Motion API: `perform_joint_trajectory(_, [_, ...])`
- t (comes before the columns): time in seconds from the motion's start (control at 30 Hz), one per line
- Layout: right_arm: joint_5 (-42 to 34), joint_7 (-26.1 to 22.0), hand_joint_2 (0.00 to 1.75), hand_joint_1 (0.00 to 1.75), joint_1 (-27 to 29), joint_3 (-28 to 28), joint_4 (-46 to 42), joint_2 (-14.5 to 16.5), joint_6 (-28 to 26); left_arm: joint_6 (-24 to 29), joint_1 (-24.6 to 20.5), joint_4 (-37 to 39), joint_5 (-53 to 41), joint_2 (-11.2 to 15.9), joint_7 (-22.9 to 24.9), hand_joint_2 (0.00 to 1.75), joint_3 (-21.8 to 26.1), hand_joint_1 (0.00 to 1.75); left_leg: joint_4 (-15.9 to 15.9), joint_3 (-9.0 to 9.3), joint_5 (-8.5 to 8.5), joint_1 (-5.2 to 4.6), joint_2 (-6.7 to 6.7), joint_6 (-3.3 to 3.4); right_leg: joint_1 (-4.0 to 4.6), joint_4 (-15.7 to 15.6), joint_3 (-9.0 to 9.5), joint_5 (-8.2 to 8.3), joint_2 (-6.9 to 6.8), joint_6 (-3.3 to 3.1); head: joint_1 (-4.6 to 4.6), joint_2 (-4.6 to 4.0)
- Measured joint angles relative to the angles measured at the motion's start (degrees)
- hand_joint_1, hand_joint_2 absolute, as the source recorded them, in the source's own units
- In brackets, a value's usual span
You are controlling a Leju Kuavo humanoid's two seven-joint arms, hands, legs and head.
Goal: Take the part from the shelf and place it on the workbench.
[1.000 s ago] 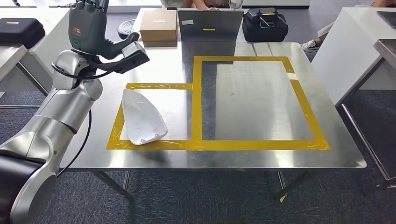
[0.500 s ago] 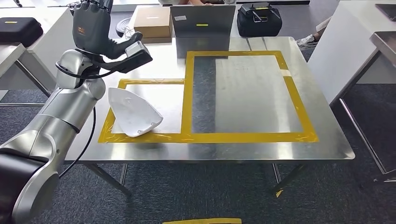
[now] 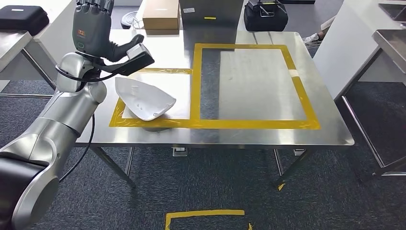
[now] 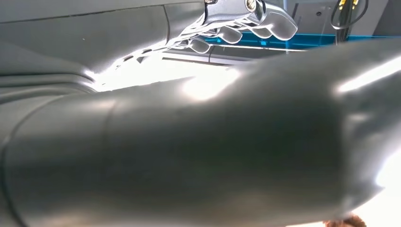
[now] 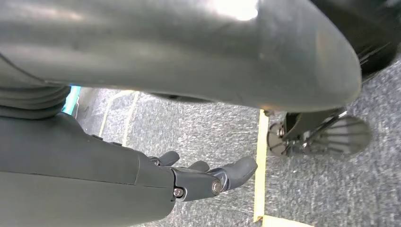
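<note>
Head view: part (image 3: 145,99) apparently clear below fingers (image 3: 93,9).

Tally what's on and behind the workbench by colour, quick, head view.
White: 1, the part
Black: 2, the case and the bag
Brown: 1, the cardboard box
Total: 4

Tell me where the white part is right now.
In the head view the white part lies on the steel workbench, inside the smaller yellow-taped square at its left, just below the raised left hand.
</note>
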Motion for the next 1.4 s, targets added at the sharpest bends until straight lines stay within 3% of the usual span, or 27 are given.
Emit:
perform_joint_trajectory(0.07, [0.00,0.03,0.00,0.00,-0.09,-0.01,0.00,-0.01,-0.02,0.20,-0.03,-0.05,-0.05,0.03,0.17,0.00,-0.06,0.00,0.34,-0.62,0.64,-0.05,0.01,-0.73,0.28,-3.58,1.96,-1.04,0.16,-0.80,0.06,0.00])
perform_joint_trajectory(0.17, [0.00,0.02,0.00,0.00,-0.17,-0.07,0.00,0.00,-0.03,0.31,-0.05,0.07,-0.15,0.21,0.35,0.00,-0.27,0.00,0.54,-1.09,0.76,0.07,-0.11,-1.83,0.28,-4.01,1.21,0.18,0.02,-2.45,0.13,0.00])
perform_joint_trajectory(0.23, [0.01,-0.03,0.00,0.00,-0.28,-0.10,0.00,-0.01,0.00,0.29,-0.05,0.17,-0.38,0.49,0.61,0.00,-0.41,0.00,3.75,-2.35,-2.94,0.25,-0.30,-2.48,0.11,-4.29,0.25,1.38,-0.18,-3.28,0.09,0.00])
perform_joint_trajectory(0.3, [0.01,-0.07,0.00,0.00,-0.33,-0.12,0.00,-0.03,0.03,0.29,0.04,0.30,-0.59,0.70,0.82,0.00,-0.48,0.00,10.64,-4.09,-8.10,0.32,-0.37,-2.99,0.12,-4.30,-1.11,2.51,-0.19,-3.54,0.04,0.00])
perform_joint_trajectory(0.33, [0.01,-0.08,0.00,0.00,-0.32,-0.14,0.00,-0.03,0.03,0.29,0.13,0.37,-0.64,0.79,0.90,0.00,-0.49,0.00,13.80,-4.56,-9.47,0.33,-0.37,-3.16,0.13,-4.28,-1.88,3.11,-0.20,-3.51,0.03,0.00])
perform_joint_trajectory(0.37, [0.01,-0.08,0.00,0.00,-0.30,-0.16,0.00,-0.02,0.03,0.29,0.22,0.44,-0.67,0.85,0.95,0.00,-0.50,0.00,15.62,-4.36,-9.61,0.34,-0.37,-3.24,0.13,-4.26,-2.68,3.74,-0.21,-3.44,0.03,0.00])
perform_joint_trajectory(0.43, [0.03,-0.07,0.00,0.00,-0.30,-0.21,0.00,-0.01,0.04,0.29,0.28,0.48,-0.70,0.92,1.02,0.00,-0.51,0.00,13.51,-1.19,-7.28,0.36,-0.37,-3.13,0.11,-4.24,-4.17,4.96,-0.25,-3.20,0.03,0.00])
perform_joint_trajectory(0.47, [0.07,-0.01,0.00,0.00,-0.33,-0.22,0.00,-0.01,0.04,0.29,0.25,0.39,-0.73,0.96,1.08,0.00,-0.52,0.00,9.92,1.66,-6.60,0.36,-0.39,-2.96,0.11,-4.21,-4.76,5.55,-0.26,-2.98,0.03,0.00])
perform_joint_trajectory(0.53, [0.41,0.33,0.00,0.00,-0.36,-0.24,0.00,0.00,0.03,0.27,0.22,-0.09,-0.78,1.18,1.19,0.00,-0.67,0.00,2.78,6.58,-7.00,0.13,-0.53,-2.27,0.19,-4.25,-5.45,6.65,-0.22,-2.32,0.09,0.00])
perform_joint_trajectory(0.57, [0.69,0.55,0.00,0.00,-0.37,-0.24,0.00,0.01,0.03,0.25,0.21,-0.36,-0.79,1.51,1.20,0.00,-0.87,0.00,0.71,7.72,-7.57,-0.01,-0.61,-1.82,0.20,-4.42,-5.55,7.23,-0.17,-1.93,0.05,0.00])
perform_joint_trajectory(0.63, [1.31,0.72,0.00,0.00,-0.28,-0.24,0.00,0.03,0.04,0.05,0.24,-0.72,-0.64,2.43,1.11,0.00,-1.38,0.00,-0.08,7.48,-6.97,-0.20,-0.61,-0.78,0.13,-5.11,-5.65,8.35,-0.05,-1.11,-0.08,0.00])
perform_joint_trajectory(0.67, [1.62,0.60,0.00,0.00,-0.19,-0.24,0.00,0.02,0.09,-0.08,0.24,-0.85,-0.47,2.89,1.08,0.00,-1.63,0.00,-0.28,7.22,-6.38,-0.18,-0.47,-0.26,0.05,-5.13,-5.89,8.22,-0.03,-0.77,-0.16,0.00])
perform_joint_trajectory(0.7, [1.99,0.39,0.00,0.00,-0.06,-0.24,0.00,0.01,0.21,-0.20,0.27,-1.04,-0.22,3.46,1.12,0.00,-1.80,0.00,-0.44,6.76,-5.67,-0.13,-0.34,0.28,0.00,-4.35,-6.37,7.00,-0.05,-0.50,-0.15,0.00])
perform_joint_trajectory(0.73, [2.45,0.16,0.00,0.00,0.07,-0.23,0.00,-0.01,0.40,-0.28,0.36,-1.32,0.06,4.15,1.22,0.00,-1.92,0.00,-0.58,6.17,-4.88,-0.04,-0.23,0.75,-0.04,-2.36,-7.17,4.74,-0.08,-0.31,-0.12,0.00])
perform_joint_trajectory(0.8, [3.32,-0.16,0.00,0.00,0.17,-0.16,0.00,-0.04,0.82,-0.36,0.89,-2.19,0.63,5.88,1.43,0.00,-2.11,0.00,-0.54,4.57,-3.52,-0.12,-0.17,1.21,-0.01,4.65,-9.19,-0.97,-0.12,-0.13,0.03,0.00])
perform_joint_trajectory(0.83, [3.63,-0.25,0.00,0.00,0.19,-0.10,0.00,-0.05,0.96,-0.40,1.35,-2.67,0.89,6.78,1.45,0.00,-2.22,0.00,-0.50,3.74,-2.88,-0.20,-0.16,1.26,0.03,8.22,-9.88,-2.71,-0.11,-0.07,0.05,0.00])
perform_joint_trajectory(0.87, [3.84,-0.27,0.00,0.00,0.19,-0.03,0.00,-0.07,1.02,-0.44,1.87,-3.13,1.08,7.65,1.45,0.00,-2.32,0.00,-0.45,2.91,-2.26,-0.29,-0.13,1.25,0.10,10.49,-9.86,-3.18,-0.10,-0.09,0.04,0.00])
perform_joint_trajectory(0.9, [4.01,-0.25,0.00,0.00,0.19,0.03,0.00,-0.08,1.07,-0.46,2.37,-3.55,1.20,8.44,1.47,0.00,-2.41,0.00,-0.39,2.08,-1.66,-0.36,-0.13,1.20,0.18,10.90,-8.90,-2.54,-0.11,-0.19,0.04,0.00])
perform_joint_trajectory(0.93, [4.11,-0.20,0.00,0.00,0.18,0.07,0.00,-0.08,1.07,-0.45,2.78,-3.96,1.24,9.06,1.57,0.00,-2.48,0.00,-0.33,1.28,-1.06,-0.41,-0.15,1.14,0.30,9.19,-6.89,-1.25,-0.10,-0.42,0.04,0.00])
perform_joint_trajectory(0.97, [4.22,-0.11,0.00,0.00,0.14,0.09,0.00,-0.09,1.07,-0.41,3.06,-4.45,1.20,9.61,1.73,0.00,-2.57,0.00,-0.29,0.57,-0.48,-0.43,-0.21,1.03,0.48,5.87,-4.08,-0.19,-0.09,-0.80,0.05,0.00])
perform_joint_trajectory(1.03, [4.34,-0.01,0.00,0.00,-0.01,0.11,-0.01,-0.22,1.08,-0.21,3.40,-5.51,1.00,10.57,2.21,0.00,-2.79,0.00,-0.32,-0.44,0.59,-0.48,-0.28,0.54,1.01,-1.63,1.17,-0.08,-0.11,-1.66,0.05,0.00])
perform_joint_trajectory(1.1, [4.35,0.01,0.00,0.00,-0.11,0.13,-0.02,-0.33,1.09,0.05,3.66,-6.30,0.62,11.17,2.94,0.00,-3.05,0.00,-0.65,-0.69,1.58,-0.28,-0.23,-0.18,1.52,-5.10,2.92,-0.62,-0.08,-2.30,0.06,0.00])
perform_joint_trajectory(1.17, [4.18,0.04,0.00,0.00,-0.12,0.13,-0.01,-0.30,1.07,0.19,3.73,-6.70,0.21,11.31,3.95,0.00,-3.34,0.00,-0.95,-0.82,2.15,-0.15,-0.30,-0.89,1.41,-5.80,2.53,0.50,-0.18,-2.85,0.10,0.00])
perform_joint_trajectory(1.23, [3.76,0.34,0.00,0.00,-0.19,0.12,0.00,-0.30,0.92,0.14,3.37,-6.84,-0.05,11.25,4.80,0.00,-3.61,0.00,1.07,-1.78,-0.44,-0.13,-0.49,-1.54,0.94,-6.48,1.91,1.89,-0.47,-3.48,-0.01,0.00])
perform_joint_trajectory(1.33, [2.99,0.95,0.00,0.00,-0.42,0.05,0.00,-0.24,0.66,-0.31,2.39,-6.47,-0.49,10.46,5.29,0.00,-4.26,0.00,11.19,-4.19,-8.02,0.36,-0.55,-2.48,0.62,-6.62,-0.12,3.80,-0.73,-3.70,-0.15,0.00])
perform_joint_trajectory(1.37, [2.85,1.01,0.00,0.00,-0.46,0.03,0.00,-0.20,0.60,-0.43,2.21,-6.29,-0.62,10.17,5.37,0.00,-4.47,0.00,13.99,-4.33,-8.82,0.55,-0.55,-2.80,0.48,-6.56,-0.94,4.42,-0.76,-3.57,-0.15,0.00])
perform_joint_trajectory(1.4, [2.79,1.02,0.00,0.00,-0.46,0.03,0.00,-0.16,0.52,-0.46,2.10,-6.13,-0.69,9.93,5.42,0.00,-4.62,0.00,15.10,-3.69,-8.31,0.75,-0.54,-3.09,0.29,-6.46,-1.75,5.01,-0.78,-3.37,-0.16,0.00])
